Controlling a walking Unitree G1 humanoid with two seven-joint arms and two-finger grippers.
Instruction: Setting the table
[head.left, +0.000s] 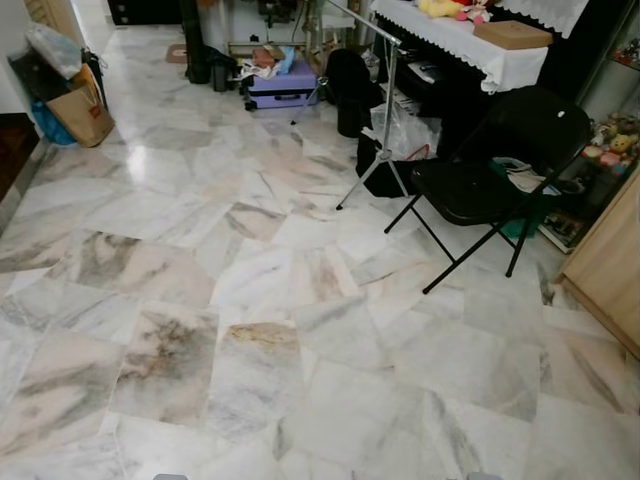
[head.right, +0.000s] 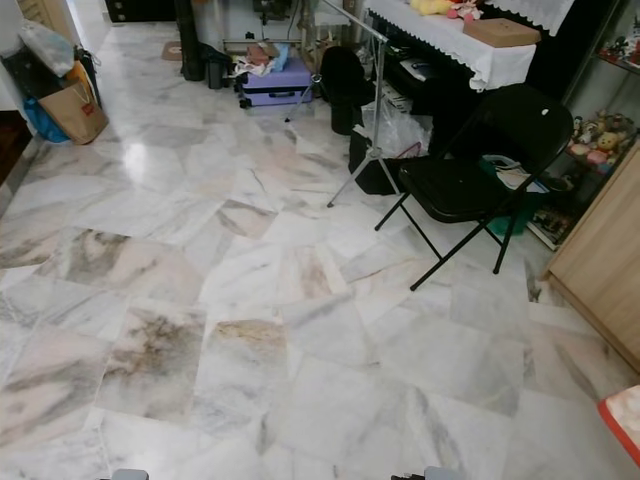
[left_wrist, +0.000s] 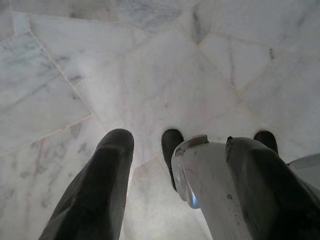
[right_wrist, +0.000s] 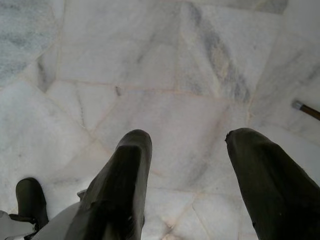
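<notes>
My left gripper (left_wrist: 181, 142) hangs over the marble floor (head.left: 250, 300), open, with nothing between its black fingers (left_wrist: 100, 185). Behind it in the left wrist view are a silver part of my own body (left_wrist: 200, 185) and my black feet (left_wrist: 172, 145). My right gripper (right_wrist: 190, 137) also points down at the floor, open and holding nothing. No tableware can be seen. At the far right stands a piece of dark furniture covered with a white lace cloth (head.left: 470, 45), with a brown box (head.left: 512, 34) and soft toys on it.
A black folding chair (head.left: 490, 180) and a metal stand (head.left: 385, 120) are at the right. A wooden cabinet (head.left: 610, 260) is at the right edge. A purple case (head.left: 282, 88) and bags (head.left: 80, 110) lie at the back. A red and white edge (head.right: 625, 420) shows at the lower right.
</notes>
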